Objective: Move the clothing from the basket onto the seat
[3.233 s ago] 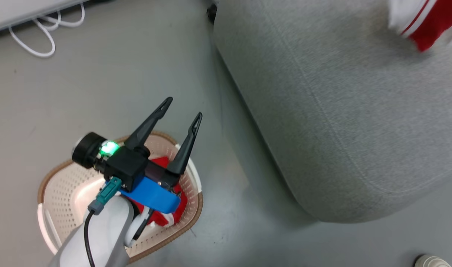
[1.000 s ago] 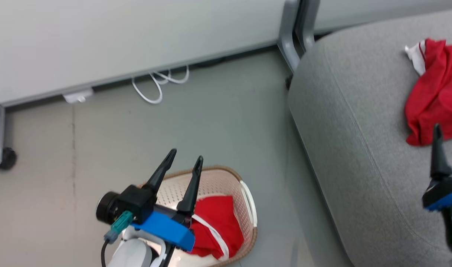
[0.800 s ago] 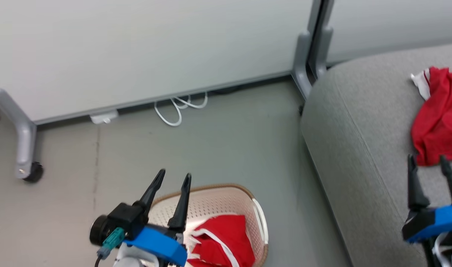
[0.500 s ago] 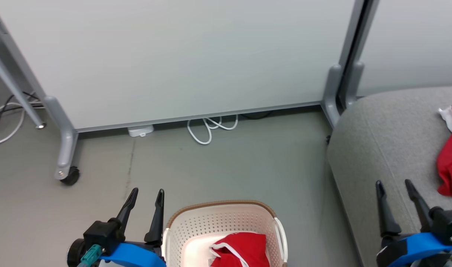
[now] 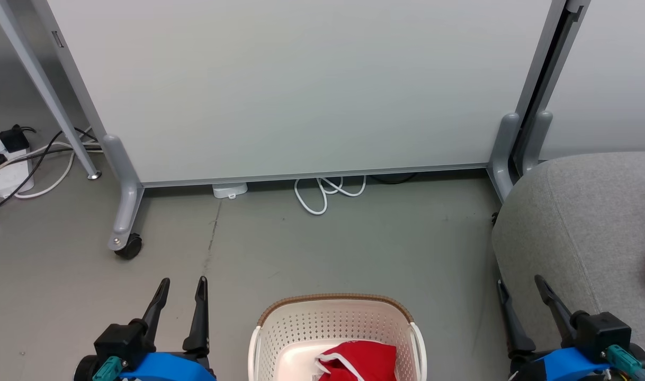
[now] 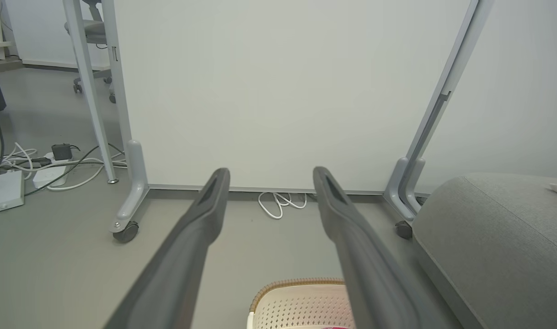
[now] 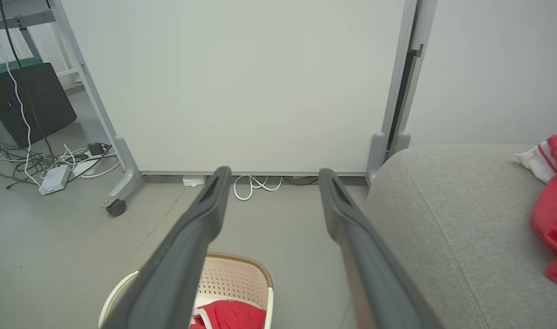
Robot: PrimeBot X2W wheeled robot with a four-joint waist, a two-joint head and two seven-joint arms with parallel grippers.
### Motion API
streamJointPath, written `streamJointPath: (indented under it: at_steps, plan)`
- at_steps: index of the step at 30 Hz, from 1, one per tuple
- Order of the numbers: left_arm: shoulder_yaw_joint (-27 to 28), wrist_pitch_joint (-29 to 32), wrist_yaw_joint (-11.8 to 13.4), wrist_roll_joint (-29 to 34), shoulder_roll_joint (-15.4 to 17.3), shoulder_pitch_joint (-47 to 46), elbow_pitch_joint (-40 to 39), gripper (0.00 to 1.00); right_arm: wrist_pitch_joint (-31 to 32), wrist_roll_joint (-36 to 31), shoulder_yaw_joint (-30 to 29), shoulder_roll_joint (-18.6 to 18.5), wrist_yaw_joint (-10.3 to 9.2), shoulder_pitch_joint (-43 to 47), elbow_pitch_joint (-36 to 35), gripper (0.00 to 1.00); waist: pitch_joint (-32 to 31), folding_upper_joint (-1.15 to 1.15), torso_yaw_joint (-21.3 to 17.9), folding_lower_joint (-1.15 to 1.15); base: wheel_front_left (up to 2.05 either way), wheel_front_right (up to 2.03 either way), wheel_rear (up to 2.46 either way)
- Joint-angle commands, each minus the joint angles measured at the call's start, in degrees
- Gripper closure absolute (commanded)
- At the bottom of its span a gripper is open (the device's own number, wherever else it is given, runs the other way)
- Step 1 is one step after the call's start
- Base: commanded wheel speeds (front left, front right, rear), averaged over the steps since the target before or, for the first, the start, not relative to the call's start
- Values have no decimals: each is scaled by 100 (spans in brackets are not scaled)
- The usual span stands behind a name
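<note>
One red garment point(image 5: 360, 361) in basket point(image 5: 333, 324), another on seat point(image 5: 571, 222).

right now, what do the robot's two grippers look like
Left gripper and right gripper match: two long, dark, tapering fingers on a black boxy base, a bright blue bracket beneath, and a teal connector plugged in at the side.

Long black tapered fingers point(image 6: 200, 224) on left tool point(image 5: 183, 280) and right tool point(image 5: 519, 280), blue brackets point(image 5: 163, 368), seemingly teal plugs point(image 5: 104, 366)
</note>
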Motion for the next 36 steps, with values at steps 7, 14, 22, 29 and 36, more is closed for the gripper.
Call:
streamJointPath:
  at_steps: [7, 14, 22, 29, 36]
  plan:
    - [84, -16, -6, 59, -40, 77, 0, 0, -56, 68, -11, 24, 1, -92, 91, 0, 27, 0, -25, 0, 0, 0, 0]
    - [92, -16, -7, 72, -86, 112, 3, 0, -83, 98, -31, 28, 1, -111, 133, 0, 32, 0, -54, 0, 0, 0, 0]
    - [31, -15, -7, 50, -80, 64, 15, 0, -85, 154, -8, 30, 1, -123, 137, 0, 79, 0, -56, 0, 0, 0, 0]
    - [-75, -16, -7, 31, -107, -32, 6, 0, -70, 112, 46, 30, 1, -235, 64, 0, 385, 0, -82, 0, 0, 0, 0]
    - [-229, -16, -7, 5, -150, -388, -12, 0, -13, -24, 98, 7, 1, -678, -189, 0, 1264, 0, -188, 0, 0, 0, 0]
